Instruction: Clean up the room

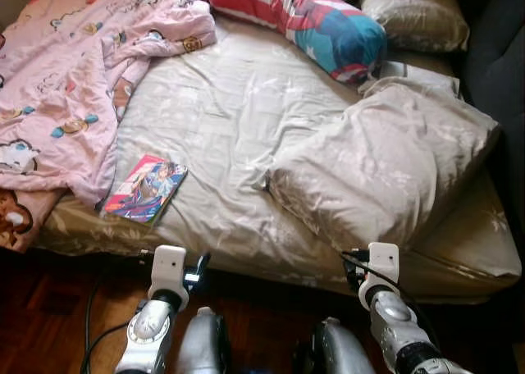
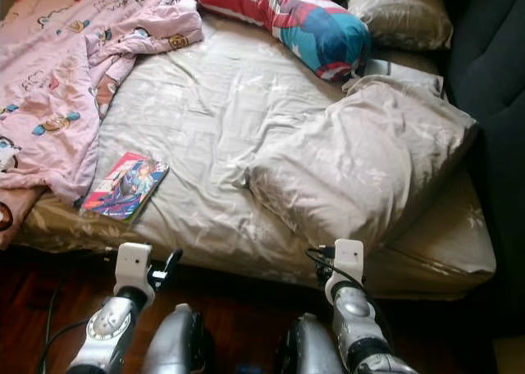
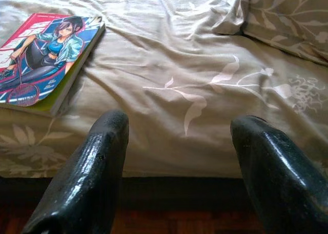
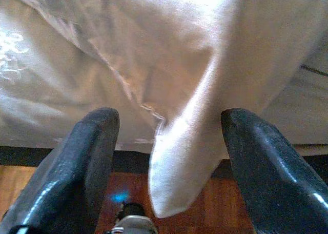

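Quilt of soft pink cartoon-print cotton [image 1: 66, 79] lies crumpled beyond the left pincer [image 3: 177, 164], spread wide, the glossy flat comic book [image 3: 43, 59] just ahead; right pincer [image 4: 169, 164], wide, straddles the beige leaf-print pillow's [image 1: 385, 169] drooping corner.

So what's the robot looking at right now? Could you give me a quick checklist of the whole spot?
Surface: bed with wrinkled beige leaf-print sheet.
Job's things: comic book flat near the front edge; large beige pillow overhanging that edge; pink cartoon blanket bunched on the left.
Clutter: striped bolster and another pillow at the head.
Grippers: left gripper and right gripper open, both facing the bed edge.
Cables: black cable beside the left arm.
Surroundings: dark wooden floor.
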### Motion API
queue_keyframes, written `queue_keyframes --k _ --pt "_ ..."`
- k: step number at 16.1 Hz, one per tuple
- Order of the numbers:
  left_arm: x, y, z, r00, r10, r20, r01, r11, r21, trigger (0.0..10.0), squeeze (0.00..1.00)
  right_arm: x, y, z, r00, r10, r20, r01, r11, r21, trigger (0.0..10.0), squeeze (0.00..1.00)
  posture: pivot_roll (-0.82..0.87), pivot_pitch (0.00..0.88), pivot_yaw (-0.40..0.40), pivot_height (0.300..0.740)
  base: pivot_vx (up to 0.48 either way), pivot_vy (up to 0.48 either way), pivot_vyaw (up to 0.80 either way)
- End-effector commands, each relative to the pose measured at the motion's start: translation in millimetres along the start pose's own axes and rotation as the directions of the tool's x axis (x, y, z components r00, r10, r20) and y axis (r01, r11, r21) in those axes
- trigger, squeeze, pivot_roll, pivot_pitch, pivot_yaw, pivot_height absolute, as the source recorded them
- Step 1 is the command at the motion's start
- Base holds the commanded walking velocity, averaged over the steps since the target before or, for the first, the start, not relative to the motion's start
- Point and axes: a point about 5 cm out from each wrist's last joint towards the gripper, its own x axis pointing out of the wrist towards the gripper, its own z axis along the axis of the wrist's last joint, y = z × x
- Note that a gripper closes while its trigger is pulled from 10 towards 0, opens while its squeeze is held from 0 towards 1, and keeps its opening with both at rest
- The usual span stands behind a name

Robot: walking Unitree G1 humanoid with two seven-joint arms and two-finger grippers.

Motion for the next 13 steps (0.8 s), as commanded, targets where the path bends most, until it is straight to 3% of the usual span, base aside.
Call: queue_keyframes --k 1,3,10,13 --pt "-7.7 -0.2 -9 1.0 -0.008 -0.03 0.008 1.0 0.0 10.0 0.0 -0.5 -7.6 -3 0.999 -0.052 -0.011 0.052 0.999 -0.001 10.0 0.0 0.09 0.289 -0.012 0.644 0.0 0.0 0.0" --pt "-11.4 -1.0 -11 0.999 -0.009 -0.033 0.009 1.0 0.001 10.0 0.0 0.0 -11.4 0 0.997 -0.082 0.001 0.082 0.997 0.017 10.0 0.0 0.09 0.303 -0.012 0.644 0.0 0.0 0.0" --pt "-18.5 -2.1 -3 1.0 -0.018 0.004 0.018 1.0 0.015 10.0 0.0 0.4 5.8 -1 1.0 0.009 -0.012 -0.009 1.0 -0.021 10.0 0.0 0.11 0.368 -0.009 0.644 0.0 0.0 0.0" --pt "-24.3 -3.4 2 0.999 -0.032 0.026 0.031 0.999 0.028 10.0 0.0 0.6 0.7 4 0.999 -0.026 0.032 0.026 1.0 0.0 10.0 0.0 0.12 0.409 -0.005 0.644 0.0 0.0 0.0"
